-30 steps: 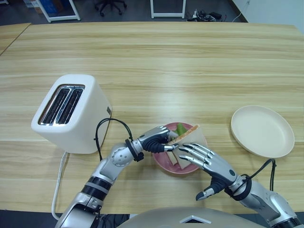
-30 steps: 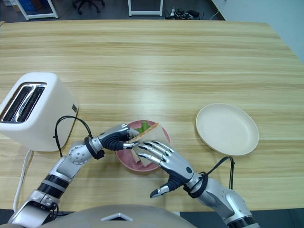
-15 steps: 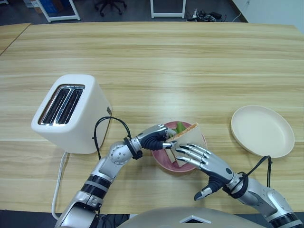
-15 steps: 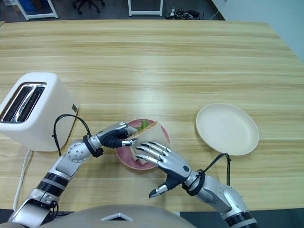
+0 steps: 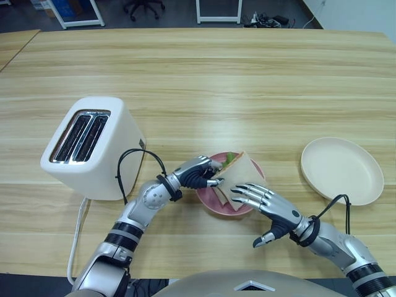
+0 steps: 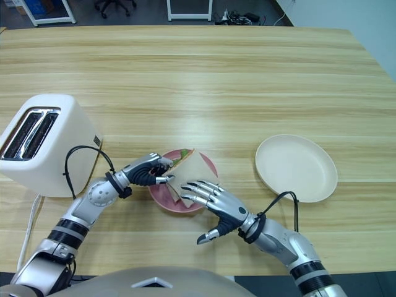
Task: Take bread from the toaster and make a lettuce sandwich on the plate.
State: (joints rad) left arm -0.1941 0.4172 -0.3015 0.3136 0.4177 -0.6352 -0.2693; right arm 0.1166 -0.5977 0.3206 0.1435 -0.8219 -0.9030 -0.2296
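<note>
Bread slice (image 5: 242,176), pale with tan crust, tilted over lettuce (image 5: 230,157) on pink plate (image 5: 205,198), pinched by left hand (image 5: 195,174); right hand (image 5: 267,202) splayed wide alongside.

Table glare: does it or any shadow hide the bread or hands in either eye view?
Left eye view: a mild sheen on the table stops short of the bread. Right eye view: same sheen; left hand and right hand evenly lit.

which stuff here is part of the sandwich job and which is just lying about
Job: toaster, bread slice, lettuce, pink plate, left hand, right hand.
Lying about: cream plate, office chair.
</note>
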